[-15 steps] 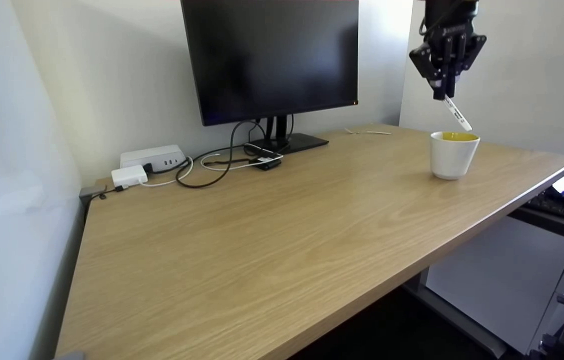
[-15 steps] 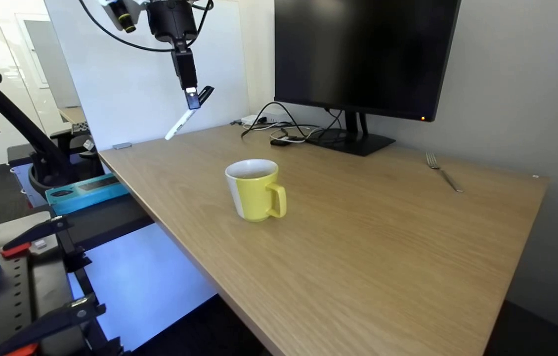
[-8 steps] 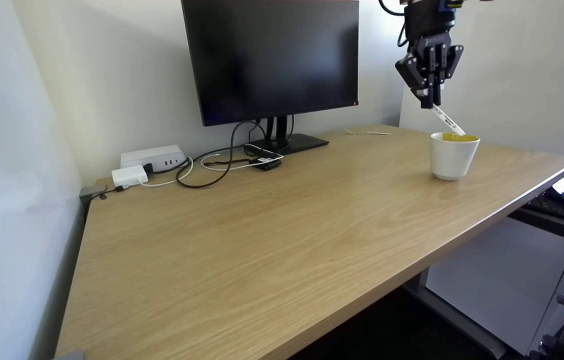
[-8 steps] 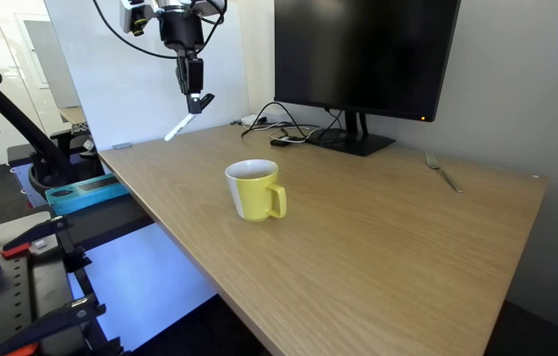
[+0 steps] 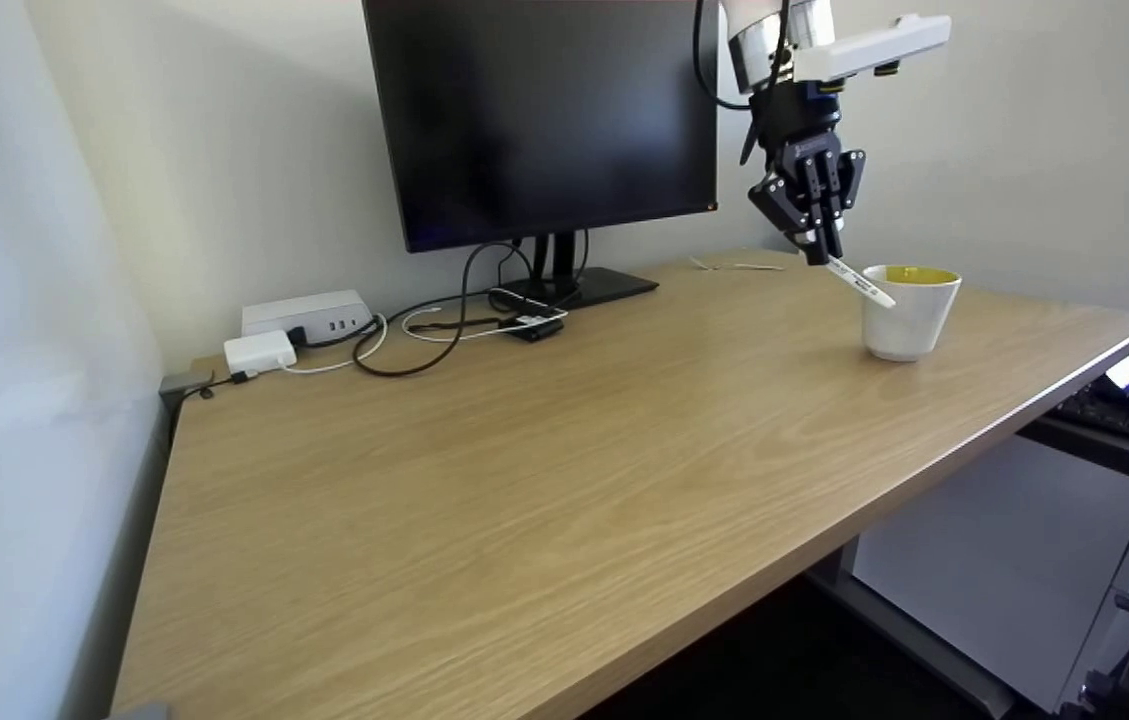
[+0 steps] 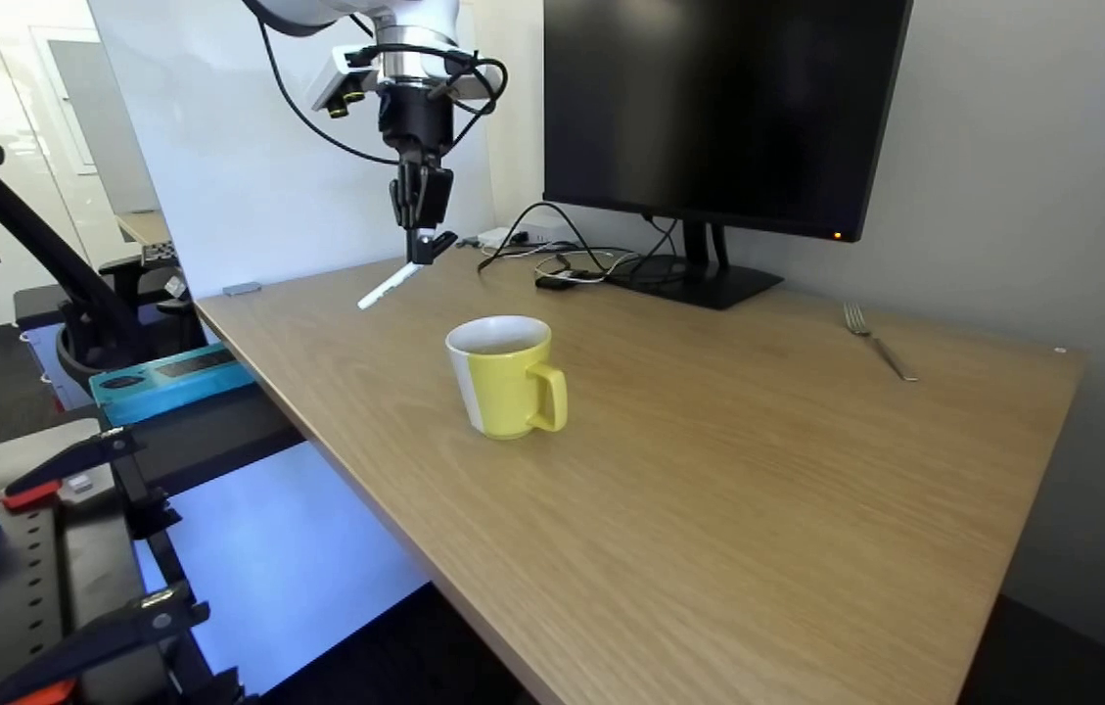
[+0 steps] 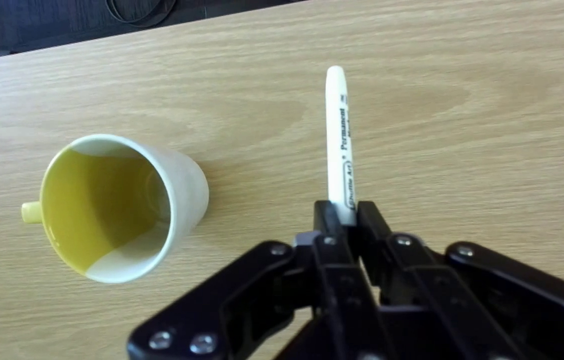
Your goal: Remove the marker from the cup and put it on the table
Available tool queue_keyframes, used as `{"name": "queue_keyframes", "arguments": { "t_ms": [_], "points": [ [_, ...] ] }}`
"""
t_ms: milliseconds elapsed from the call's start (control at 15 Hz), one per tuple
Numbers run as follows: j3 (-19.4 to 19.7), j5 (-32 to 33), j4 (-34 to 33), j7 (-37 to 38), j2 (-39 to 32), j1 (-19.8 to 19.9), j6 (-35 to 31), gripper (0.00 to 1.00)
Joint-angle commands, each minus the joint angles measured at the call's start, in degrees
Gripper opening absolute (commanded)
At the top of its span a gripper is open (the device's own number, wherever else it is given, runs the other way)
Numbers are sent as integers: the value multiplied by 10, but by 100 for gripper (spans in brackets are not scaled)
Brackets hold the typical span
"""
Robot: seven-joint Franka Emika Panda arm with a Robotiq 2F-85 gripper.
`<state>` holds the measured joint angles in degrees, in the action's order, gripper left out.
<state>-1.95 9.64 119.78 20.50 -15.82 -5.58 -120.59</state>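
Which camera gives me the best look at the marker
The wrist view: the marker is largest there and its word "Permanent" is readable, though the pincer hides its other end. Both exterior views show it small, slanting down, no lettering readable; in an exterior view its dark end sticks out past the pincer.

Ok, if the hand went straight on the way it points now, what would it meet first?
Likely the table: the tip of the held marker hangs lower than the hand, so it should touch first. The cup stands left of the marker in the wrist view; depth is unclear.
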Motion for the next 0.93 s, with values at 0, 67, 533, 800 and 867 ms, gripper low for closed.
{"name": "queue_keyframes", "arguments": {
  "t_ms": [0,67,533,800,867],
  "points": [
    [1,-13,-53,-27,-49,-3,37,4],
    [1,-13,-60,-30,-60,-4,36,4],
    [7,-8,-85,-20,-121,-16,23,4],
    [8,-9,-95,-19,-143,-20,21,4],
    [9,-9,-98,-17,-148,-21,21,4]
  ]
}}
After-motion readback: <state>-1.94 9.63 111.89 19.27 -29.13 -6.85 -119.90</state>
